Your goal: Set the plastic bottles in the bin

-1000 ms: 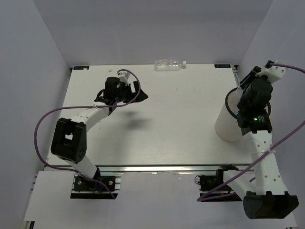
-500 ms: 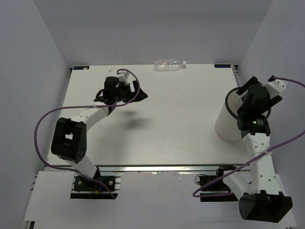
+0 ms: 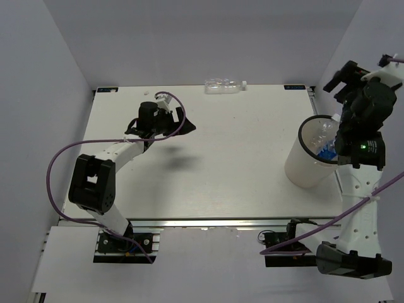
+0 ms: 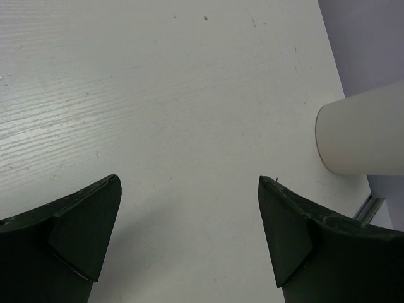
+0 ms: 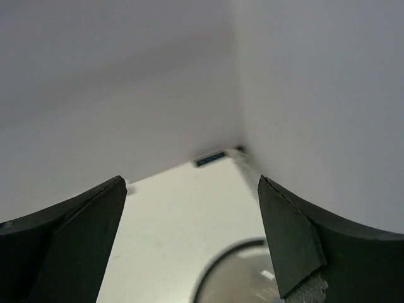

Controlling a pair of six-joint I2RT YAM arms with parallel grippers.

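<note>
Below right fingers point(image 5: 63, 240): bin point(image 3: 306, 170) holding bottles point(image 3: 324, 140) | left fingers point(image 4: 69, 240), right fingers: spread, empty

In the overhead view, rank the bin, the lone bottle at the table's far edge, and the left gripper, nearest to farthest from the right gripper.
From the right gripper:
1. bin, right side, just beneath it.
2. clear bottle, lying at the far edge, mid-table.
3. left gripper, over the table's left half.

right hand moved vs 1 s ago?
Yes. The right hand has swung right and up-frame, off the bin, whose mouth it covered before; the plastic bottles inside now show.
</note>
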